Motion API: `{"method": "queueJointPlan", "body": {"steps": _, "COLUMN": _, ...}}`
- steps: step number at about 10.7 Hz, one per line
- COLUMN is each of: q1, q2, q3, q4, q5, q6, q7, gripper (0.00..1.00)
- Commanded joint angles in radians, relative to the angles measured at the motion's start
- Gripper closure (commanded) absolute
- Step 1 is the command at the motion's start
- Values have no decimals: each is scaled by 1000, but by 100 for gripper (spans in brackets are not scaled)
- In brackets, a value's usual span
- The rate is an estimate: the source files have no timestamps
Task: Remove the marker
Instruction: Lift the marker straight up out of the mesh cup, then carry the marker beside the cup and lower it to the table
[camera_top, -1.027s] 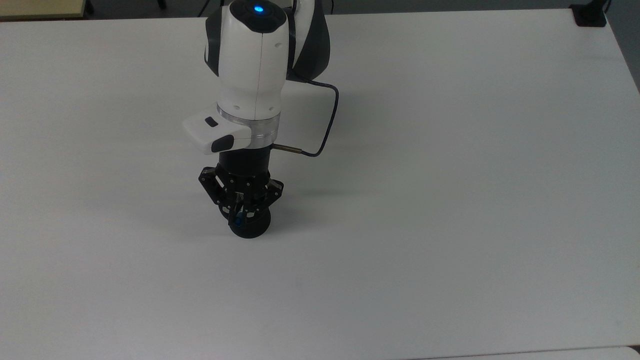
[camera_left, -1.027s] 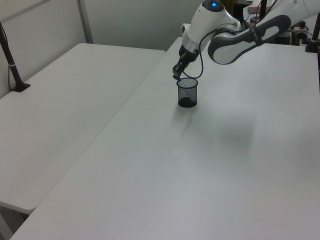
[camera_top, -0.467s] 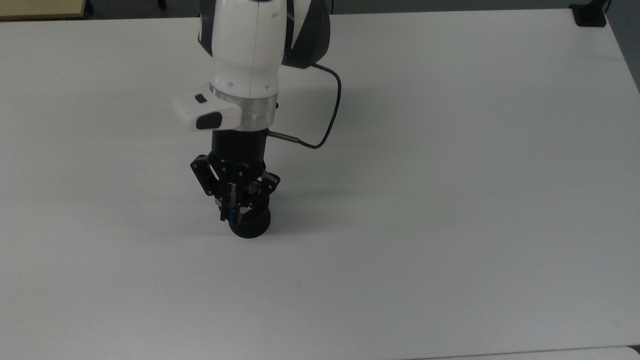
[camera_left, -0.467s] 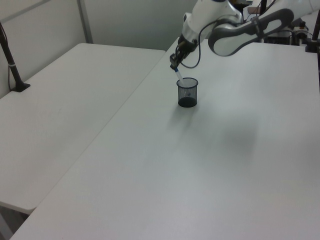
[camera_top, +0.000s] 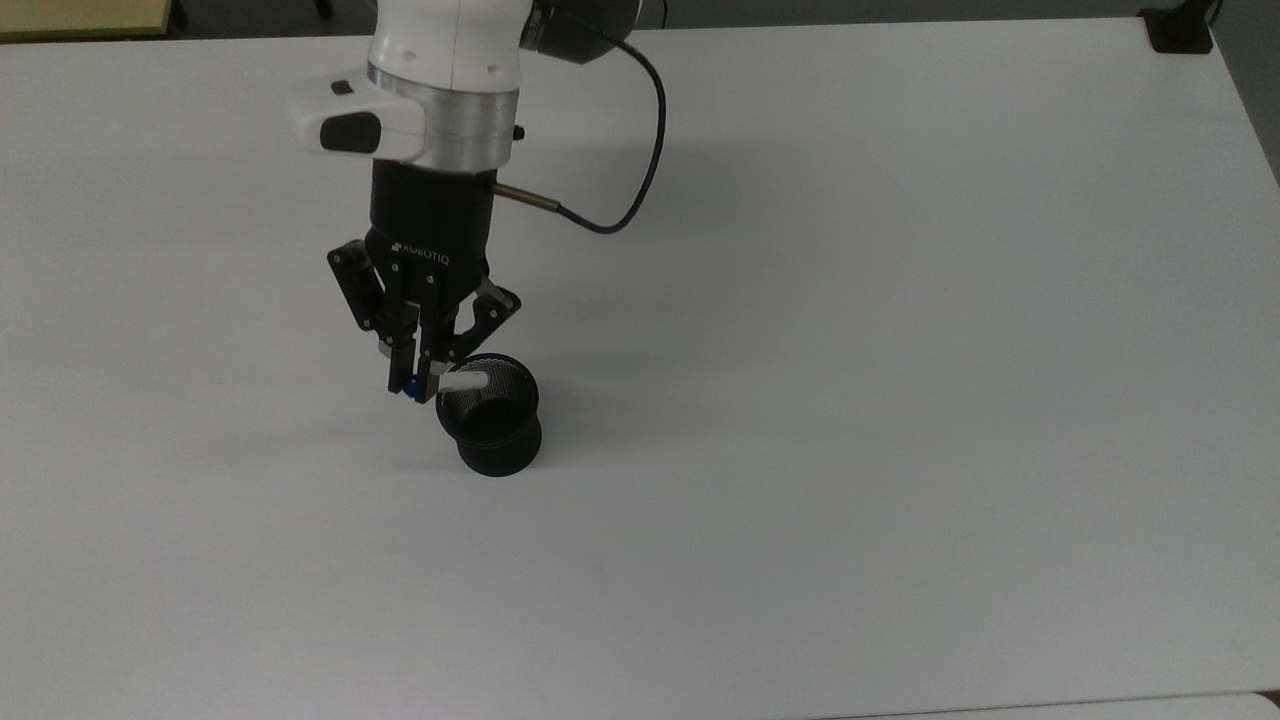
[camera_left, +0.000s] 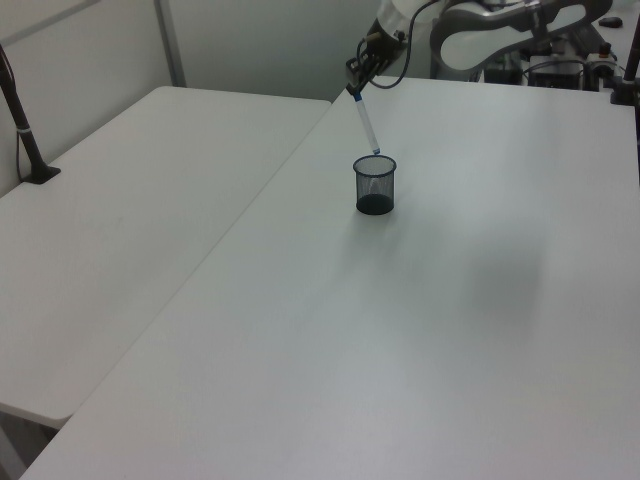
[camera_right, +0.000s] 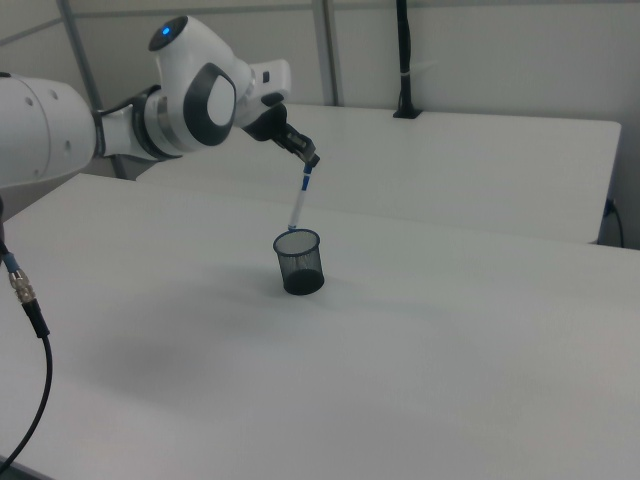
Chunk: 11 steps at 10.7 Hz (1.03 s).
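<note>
Tool (camera_top: 411, 385): black two-finger unit, closed on the blue-capped upper end of the marker (camera_left: 366, 122), at the top view's left of the cup.

Marker: white barrel, hanging tilted below the tool, its lower blue tip just above the cup's rim in the left view.

Cup (camera_right: 300, 262): black mesh, upright on the white bench (camera_top: 900, 400), nothing visible inside.
</note>
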Motion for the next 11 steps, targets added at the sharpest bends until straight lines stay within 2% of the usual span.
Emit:
{"method": "queueJointPlan", "body": {"steps": 1, "q1": 27, "q2": -62, "q3": 26, "q4": -31, "q5": 2, "q6": -144, "q7": -27, "gripper": 92}}
{"method": "queueJointPlan", "body": {"steps": 2, "q1": 36, "q2": -58, "q3": 46, "q4": -31, "q5": 27, "q6": -191, "q7": -80, "gripper": 92}}
{"method": "queueJointPlan", "body": {"steps": 4, "q1": 77, "q2": -53, "q3": 53, "q4": -36, "q5": 80, "q6": -264, "q7": -139, "gripper": 89}}
{"method": "queueJointPlan", "body": {"steps": 11, "q1": 171, "q2": 138, "q3": 53, "q4": -30, "q5": 68, "q6": -253, "q7": -141, "gripper": 86}}
